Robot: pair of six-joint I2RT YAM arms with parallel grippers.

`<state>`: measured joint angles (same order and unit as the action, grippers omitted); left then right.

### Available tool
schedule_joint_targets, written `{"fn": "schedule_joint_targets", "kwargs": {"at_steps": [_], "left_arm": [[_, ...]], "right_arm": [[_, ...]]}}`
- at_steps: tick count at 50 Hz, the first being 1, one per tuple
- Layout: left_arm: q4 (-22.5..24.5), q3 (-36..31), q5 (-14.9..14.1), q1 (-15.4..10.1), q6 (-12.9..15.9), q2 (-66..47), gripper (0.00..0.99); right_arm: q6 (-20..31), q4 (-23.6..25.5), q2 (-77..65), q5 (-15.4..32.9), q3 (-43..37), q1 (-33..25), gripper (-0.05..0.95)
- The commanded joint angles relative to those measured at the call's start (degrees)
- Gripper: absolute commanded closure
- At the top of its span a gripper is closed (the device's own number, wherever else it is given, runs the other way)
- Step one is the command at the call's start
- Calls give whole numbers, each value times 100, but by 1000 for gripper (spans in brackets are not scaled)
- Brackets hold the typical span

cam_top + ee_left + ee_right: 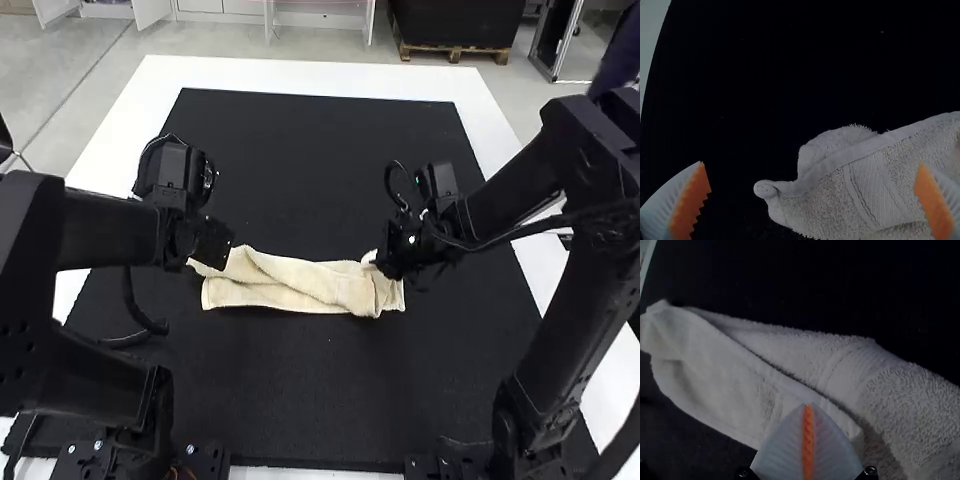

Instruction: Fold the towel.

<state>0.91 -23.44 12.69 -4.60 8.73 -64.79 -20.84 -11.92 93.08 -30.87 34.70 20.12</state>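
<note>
Claw of the left arm (212, 243) right by the left end of the towel (290, 293), covering a bit of that end in the high view. Spread wide in the left wrist view, orange pads (692, 200) well apart, with a rolled corner and part of a ribbed woven band of towel in the gap. Tough to make out from above, that spread: dark on dark. Then the towel's main stretch, a narrow strip between the two claws, on the black mat (330, 150) of the white counter (300, 68), folded over and a little crumpled. Clearer in the right wrist view, that layering: flap slanting across a fluffier layer, hemmed edge along the slant. Last, at the towel's right end, claw of the right arm (398, 262), hiding some of that end from above. Pressed together in the right wrist view, tips over the flap; cloth caught underneath or not, cannot tell. Towel cut off in both wrist views.
</note>
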Motion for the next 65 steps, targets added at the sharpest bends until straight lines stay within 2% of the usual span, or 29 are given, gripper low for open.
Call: {"fn": "schedule_joint_targets", "kwargs": {"at_steps": [1, 9, 27, 34, 39, 42, 46, 49, 56, 58, 65], "left_arm": [[15, -55, 50, 47, -38, 151, 46], [15, -55, 50, 47, -38, 160, 46], [15, -55, 41, 47, -38, 160, 44], [15, -55, 41, 47, -38, 160, 36], [15, -55, 23, 47, -29, 160, 36], [15, -55, 23, 47, -29, 160, 36], [15, -55, 6, 47, -29, 160, 36], [15, -55, -3, 47, -29, 160, 36], [6, -55, -21, 38, -29, 160, 36], [-3, -55, -21, 47, -29, 160, 36], [6, -55, -30, 38, -29, 160, 36]], "right_arm": [[256, 67, -123, 204, -60, -52, 923], [300, 111, 149, 442, -227, -26, 923], [792, 1359, 211, 108, -218, 264, 921], [827, 1403, 211, 29, -209, 361, 916], [801, 1307, 211, 152, -200, 317, 764], [810, 955, 202, 758, -183, 282, 548], [792, 559, 220, 1119, -156, 194, 466], [783, 313, 228, 1277, -139, 97, 275], [862, -73, 255, 1576, -121, -26, 246], [977, -108, 255, 1760, -121, -52, 216], [1161, -232, 211, 2375, -60, -254, 213]]}}
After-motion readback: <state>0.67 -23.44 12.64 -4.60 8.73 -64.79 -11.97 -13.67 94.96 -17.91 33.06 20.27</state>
